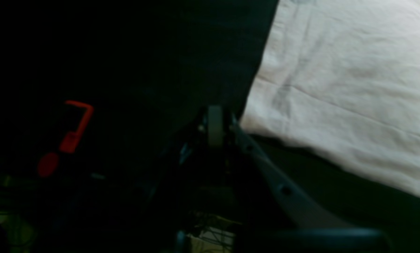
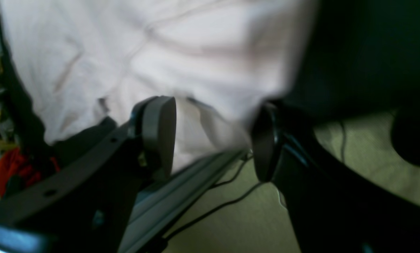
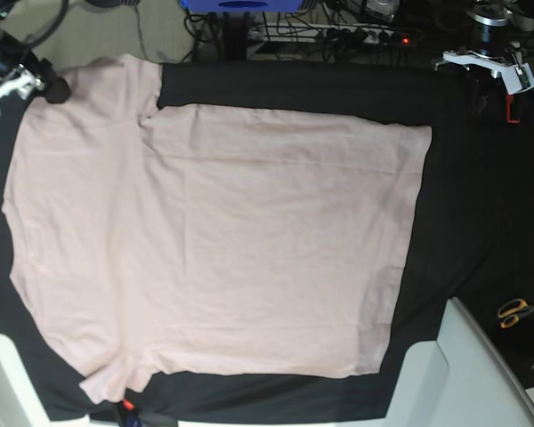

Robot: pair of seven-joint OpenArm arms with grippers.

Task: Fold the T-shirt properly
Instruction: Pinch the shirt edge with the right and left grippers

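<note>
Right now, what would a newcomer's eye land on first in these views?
The pale pink T-shirt, spread flat and wrinkled over most of the black tablecloth. Next, the right gripper at the table's edge, jaws open with a sleeve corner between them. Small orange-handled scissors lie right of the shirt.

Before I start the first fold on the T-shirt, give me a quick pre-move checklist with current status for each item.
1. T-shirt spread flat on the black tablecloth: ok, only light wrinkles.
2. Right gripper open: ok, jaws stand wide, with the shirt's edge hanging between them.
3. Right gripper actually gripping cloth: not ok, pads are apart and not closed on the fabric.
4. Left gripper state: shut, holding nothing; not ok for a grasp until opened.
5. Left gripper near the shirt: ok, it sits just beside a shirt edge over the tablecloth.
6. Scissors clear of the shirt: ok, they lie off to the side.
</note>
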